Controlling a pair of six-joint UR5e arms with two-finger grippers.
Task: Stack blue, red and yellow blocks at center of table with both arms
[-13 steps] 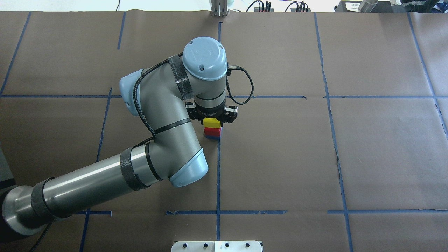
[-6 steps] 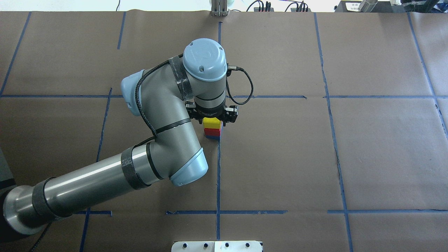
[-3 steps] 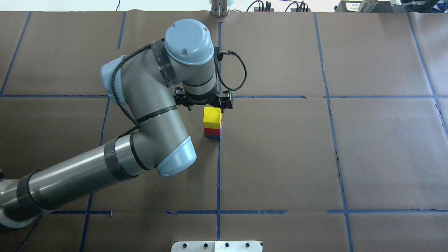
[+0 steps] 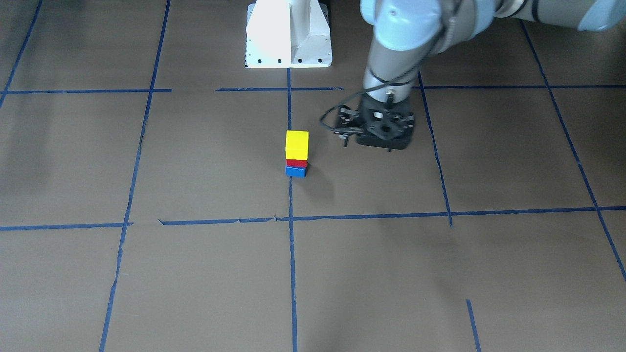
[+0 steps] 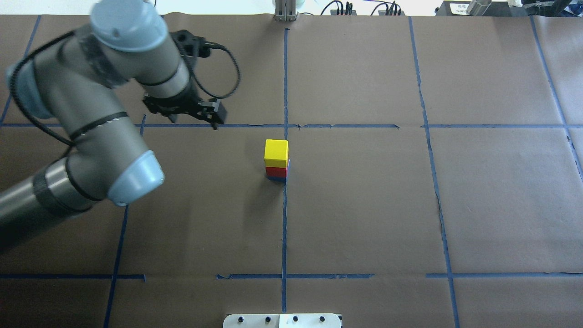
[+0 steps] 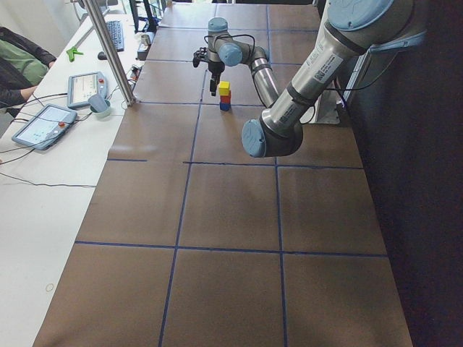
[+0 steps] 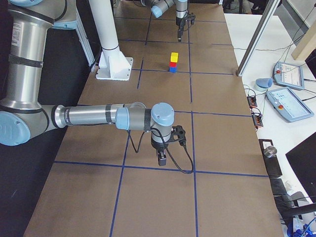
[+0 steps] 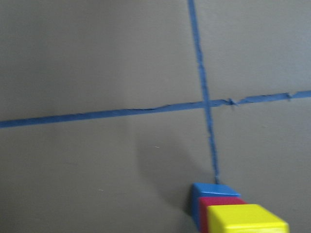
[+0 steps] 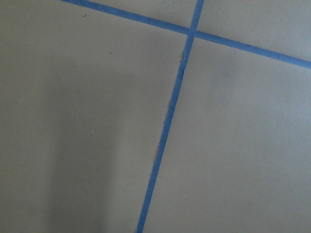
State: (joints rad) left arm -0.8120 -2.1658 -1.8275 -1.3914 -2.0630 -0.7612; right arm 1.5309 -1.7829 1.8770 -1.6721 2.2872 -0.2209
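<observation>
A yellow block (image 5: 276, 153) sits on a red block (image 5: 276, 171), which sits on a blue block (image 5: 276, 179), at the table's centre beside a blue tape cross. The stack also shows in the front view, yellow block (image 4: 297, 144) on top, and at the bottom edge of the left wrist view (image 8: 245, 221). My left gripper (image 5: 193, 122) is open and empty. It hangs above the table, well apart from the stack on the robot's left. My right gripper (image 7: 160, 158) shows only in the right side view, low over bare table, and I cannot tell its state.
Brown paper with a blue tape grid (image 5: 284, 228) covers the table. The white robot base (image 4: 288, 34) stands at the table's near edge. Tablets (image 6: 40, 126) and a metal post (image 6: 108, 50) stand on the operators' side.
The left gripper opened off the yellow block, rose and swung away to the left. The three-block stack stays standing in place.
</observation>
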